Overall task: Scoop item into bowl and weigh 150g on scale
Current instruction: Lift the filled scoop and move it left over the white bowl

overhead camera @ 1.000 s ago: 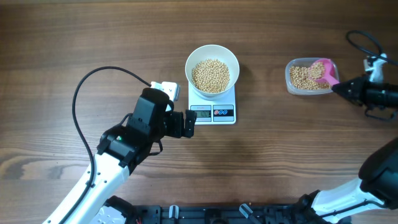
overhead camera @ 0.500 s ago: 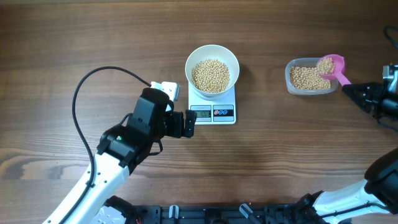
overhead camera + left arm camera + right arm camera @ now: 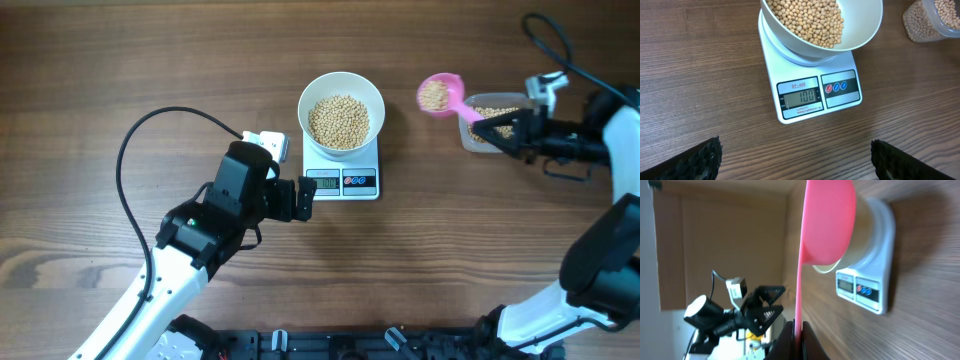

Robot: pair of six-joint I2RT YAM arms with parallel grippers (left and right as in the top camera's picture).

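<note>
Scoop (image 3: 440,94) moved off tub (image 3: 468,137) toward bowl (image 3: 306,100); R fingers (image 3: 785,342) clench it, L fingers (image 3: 695,160) spread.

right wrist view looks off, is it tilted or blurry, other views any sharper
Right wrist: rolled sideways, the table running up the right edge; the pink scoop is close and soft, the scale behind blurred. Left wrist: sharp, display legible. Overhead: even light.

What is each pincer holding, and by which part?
Right pincer: the pink scoop, loaded with beans, gripped at the far end of its handle. Left pincer: open, holding nothing.
</note>
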